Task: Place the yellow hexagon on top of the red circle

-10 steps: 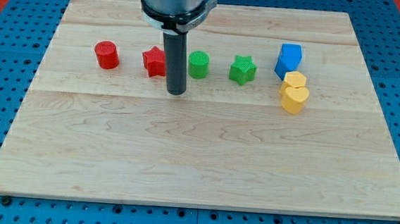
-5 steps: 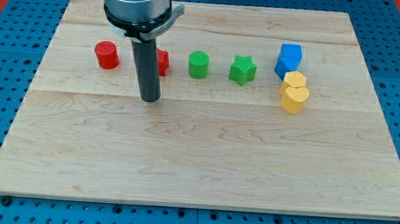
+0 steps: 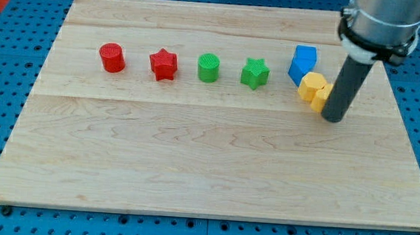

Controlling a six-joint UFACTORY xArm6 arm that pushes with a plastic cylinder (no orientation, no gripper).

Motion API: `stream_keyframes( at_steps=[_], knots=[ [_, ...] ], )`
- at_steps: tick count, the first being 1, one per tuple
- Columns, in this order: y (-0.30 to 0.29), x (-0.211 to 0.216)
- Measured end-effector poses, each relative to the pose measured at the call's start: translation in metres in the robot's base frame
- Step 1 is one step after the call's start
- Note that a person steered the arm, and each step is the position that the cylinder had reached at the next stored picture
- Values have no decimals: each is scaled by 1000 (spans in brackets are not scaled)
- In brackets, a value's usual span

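Contact looks made: my tip (image 3: 332,117), a bare rod with nothing to open or close, presses the yellow heart (image 3: 313,87) just left; red circle (image 3: 112,57) far left, so I push leftward.

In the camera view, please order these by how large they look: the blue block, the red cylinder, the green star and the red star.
1. Blue block, clearly the largest.
2. Red star and green star: they look alike, so I do not rank them.
3. Red cylinder, slightly smaller, though the margin is small.
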State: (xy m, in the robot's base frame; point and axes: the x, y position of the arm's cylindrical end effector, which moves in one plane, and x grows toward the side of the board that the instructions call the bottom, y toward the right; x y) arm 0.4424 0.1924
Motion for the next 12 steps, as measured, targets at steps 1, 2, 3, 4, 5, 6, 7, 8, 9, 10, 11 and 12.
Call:
stream_keyframes(
  at_steps=[1, 2, 3, 4, 5, 6, 7, 8, 9, 10, 11, 12],
  knots=[
    [15, -22],
    [-10, -42],
    [-66, -39],
    [-121, -58],
    [-136, -92],
    [-100, -112],
    [-66, -115],
    [-90, -133],
    [-161, -146],
    [-150, -166],
    [-138, -192],
    [-182, -204]
  ],
)
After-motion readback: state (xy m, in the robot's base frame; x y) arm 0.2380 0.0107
